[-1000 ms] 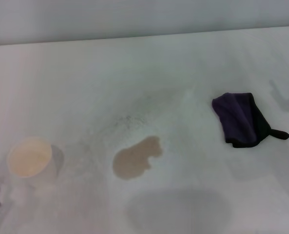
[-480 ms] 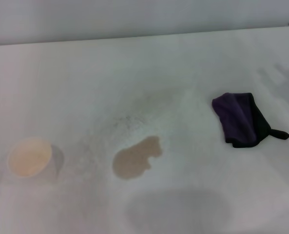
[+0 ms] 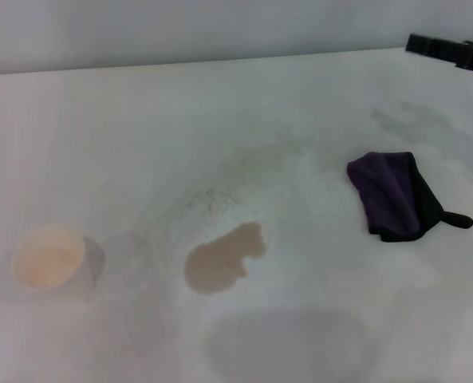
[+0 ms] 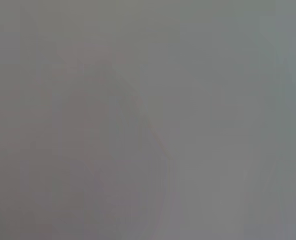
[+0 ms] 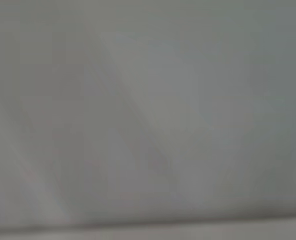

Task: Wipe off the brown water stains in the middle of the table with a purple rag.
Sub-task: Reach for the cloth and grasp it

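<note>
Your purple rag (image 3: 393, 195) lies on the surface (image 3: 140, 128) toward the right, well apart from the brown water stains (image 3: 222, 258) at the middle. The right pincer (image 3: 451, 51) shows only at the far right edge; it's apart. The left pincer is unseen. Dragging the rag leftward past the stain could tip the paper cup (image 3: 51, 259); open room lies between.

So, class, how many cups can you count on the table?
1. The paper cup stands on the table's left side, apart from the brown puddle; nothing seems hidden.
</note>
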